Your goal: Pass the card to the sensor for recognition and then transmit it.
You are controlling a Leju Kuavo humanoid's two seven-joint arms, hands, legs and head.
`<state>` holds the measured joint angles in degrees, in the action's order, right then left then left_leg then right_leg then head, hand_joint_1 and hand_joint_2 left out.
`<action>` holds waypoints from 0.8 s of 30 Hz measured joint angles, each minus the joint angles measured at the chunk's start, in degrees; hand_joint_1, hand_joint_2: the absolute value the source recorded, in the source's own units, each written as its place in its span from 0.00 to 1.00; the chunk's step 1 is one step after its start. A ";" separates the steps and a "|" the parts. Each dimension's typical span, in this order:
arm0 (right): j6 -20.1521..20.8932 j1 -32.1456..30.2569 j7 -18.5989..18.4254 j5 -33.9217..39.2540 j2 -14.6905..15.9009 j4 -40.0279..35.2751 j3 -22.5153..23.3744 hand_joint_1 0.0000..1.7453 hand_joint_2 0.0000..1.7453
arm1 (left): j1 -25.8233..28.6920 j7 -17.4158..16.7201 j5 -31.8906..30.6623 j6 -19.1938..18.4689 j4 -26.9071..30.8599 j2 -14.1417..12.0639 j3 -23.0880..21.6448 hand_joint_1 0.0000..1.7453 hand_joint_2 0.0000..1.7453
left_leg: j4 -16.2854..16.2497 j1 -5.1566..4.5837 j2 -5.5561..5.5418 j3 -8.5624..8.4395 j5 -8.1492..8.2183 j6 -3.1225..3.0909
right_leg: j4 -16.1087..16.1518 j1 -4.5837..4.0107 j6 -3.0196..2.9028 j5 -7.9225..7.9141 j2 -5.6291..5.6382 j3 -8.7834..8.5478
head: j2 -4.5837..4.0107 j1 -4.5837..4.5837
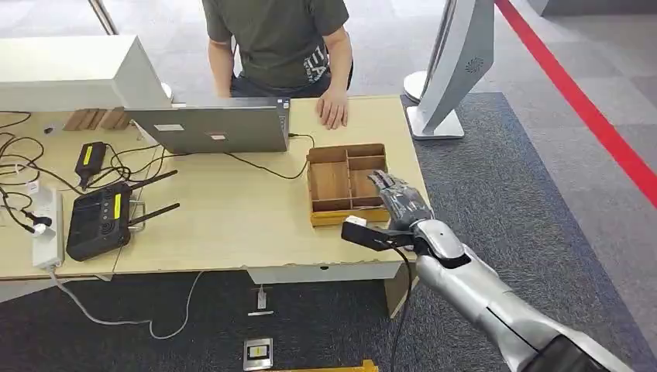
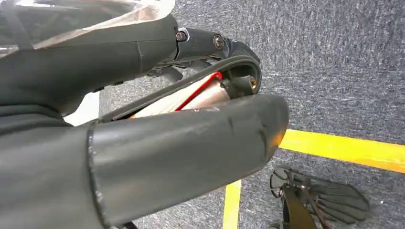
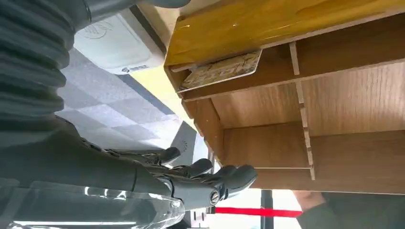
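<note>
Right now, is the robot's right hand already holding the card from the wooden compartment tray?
No: in the right wrist view the right hand has extended fingers holding nothing, while the card lies in a compartment of the wooden compartment tray.

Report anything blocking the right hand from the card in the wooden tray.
No loose object does. The card leans in the narrow compartment beside the tray's yellow wall. The right hand hovers over the tray, fingers empty. Only the tray's own thin dividers crowd the card.
</note>
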<state>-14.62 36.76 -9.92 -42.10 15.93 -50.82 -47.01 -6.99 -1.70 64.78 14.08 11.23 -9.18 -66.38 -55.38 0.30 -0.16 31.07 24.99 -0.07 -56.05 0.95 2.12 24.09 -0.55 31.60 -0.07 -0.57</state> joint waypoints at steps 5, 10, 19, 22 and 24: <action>-0.26 0.08 -0.02 0.00 -0.33 0.96 -0.37 0.00 1.00 | 0.00 0.02 -0.04 -0.02 0.00 0.00 0.02 0.00 0.00 | 0.00 0.00 0.00 0.00 0.00 0.00 | 0.00 0.00 0.00 0.00 0.00 0.00 | 0.00 0.00; -0.55 0.32 -0.20 -0.04 -0.50 1.90 -0.57 0.00 1.00 | 0.00 0.04 -0.09 -0.02 0.00 0.00 0.02 0.00 0.00 | 0.00 0.00 0.00 0.00 0.00 0.00 | 0.00 0.00 0.00 0.00 0.00 0.01 | 0.00 0.02; -0.81 0.52 -0.55 -0.11 -0.66 3.12 -0.87 0.00 1.00 | 0.01 0.04 -0.09 -0.09 0.00 0.00 0.02 0.00 0.00 | 0.00 0.00 0.00 0.00 0.00 0.00 | 0.00 0.00 0.00 0.00 0.00 0.00 | 0.00 0.00; -0.81 0.54 -0.77 -0.22 -0.68 3.41 -0.87 0.75 1.00 | 0.00 0.04 -0.09 -0.15 0.00 0.00 0.02 0.00 0.00 | 0.00 0.00 0.00 0.00 0.00 0.00 | 0.00 0.00 0.00 0.00 0.00 0.00 | 0.00 0.00; -0.83 0.55 -1.03 -0.35 -0.68 3.45 -0.90 0.75 1.00 | 0.01 0.04 -0.09 -0.20 0.00 0.00 0.02 0.00 0.00 | 0.00 0.00 0.00 0.00 0.00 0.00 | 0.01 0.00 0.00 0.00 0.00 0.00 | 0.00 0.00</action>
<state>-15.45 37.31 -10.95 -42.44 15.26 -47.36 -47.91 -6.98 -1.66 64.70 13.88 11.23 -9.18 -66.36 -55.38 0.30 -0.16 31.06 24.99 -0.07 -56.05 0.95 2.12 24.09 -0.55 31.60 -0.07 -0.57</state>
